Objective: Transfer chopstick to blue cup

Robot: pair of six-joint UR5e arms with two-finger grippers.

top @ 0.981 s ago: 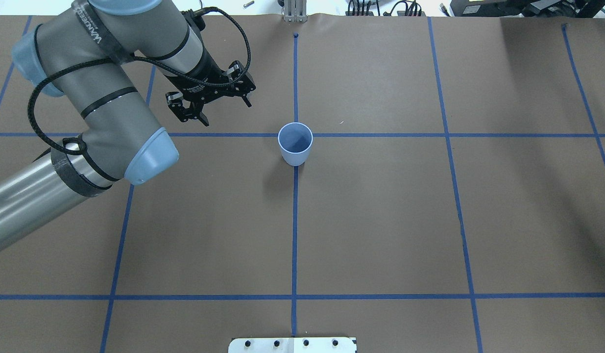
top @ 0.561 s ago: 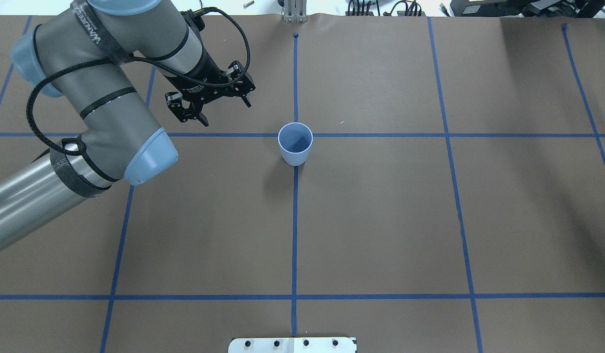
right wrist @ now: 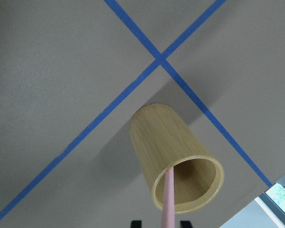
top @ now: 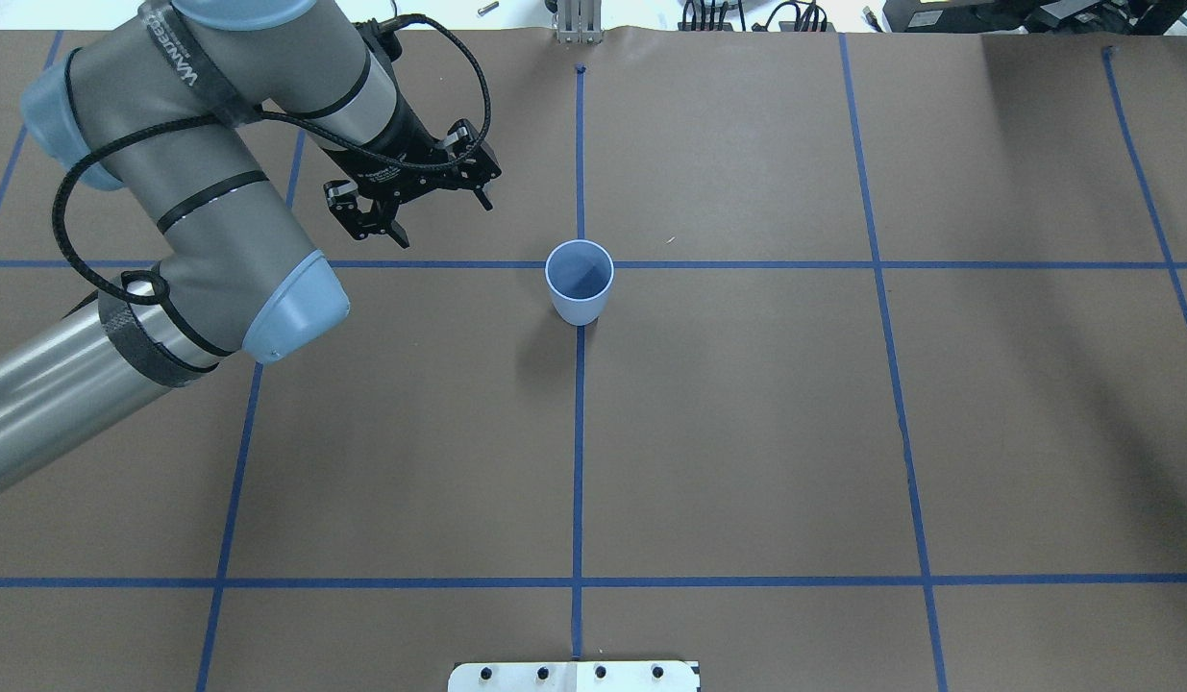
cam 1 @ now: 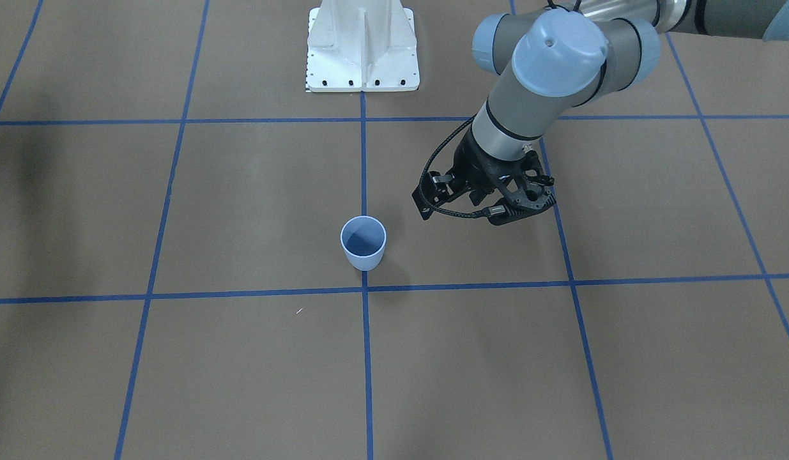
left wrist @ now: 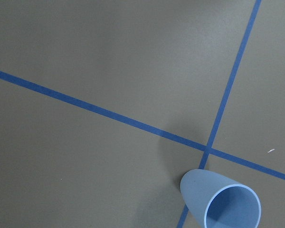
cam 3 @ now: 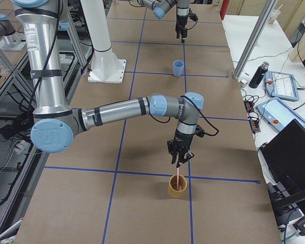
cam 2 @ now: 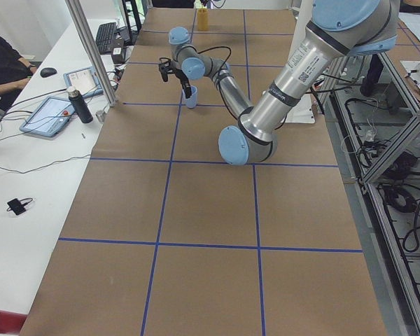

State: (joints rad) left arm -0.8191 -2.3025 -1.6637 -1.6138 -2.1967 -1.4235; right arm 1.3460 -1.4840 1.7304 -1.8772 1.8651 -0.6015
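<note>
Short version: basically nothing has changed over the last second, at least in the overhead view, which is the only one I can compare.

Going from the right end of the bench (cam 3: 142, 213): closest is the right arm (cam 3: 122, 108), reaching down over the tan cup (right wrist: 156, 142). The chopstick (right wrist: 168, 199) stands in that cup, leaning on the rim, and its top end comes up between the right jaws. The wrist view only catches two dark tips at the bottom edge, one on each side of the stick. So I can't tell if they're actually clamped on it or just sitting around it.

Further along, near the middle, the blue cup (top: 580, 284) sits upright on a tape crossing. It's empty, and well apart from the tan cup.

Furthest off is the left arm (top: 199, 144). The left jaws are spread wide with nothing in them, hovering near the blue cup but off to its side. Same pose as a second ago, and the cup hasn't budged either.

My read: the transfer hasn't really started. The stick has to come up clear of the tan cup's rim first, then travel a long way along the bench. The left arm looks like it's just waiting.
</note>
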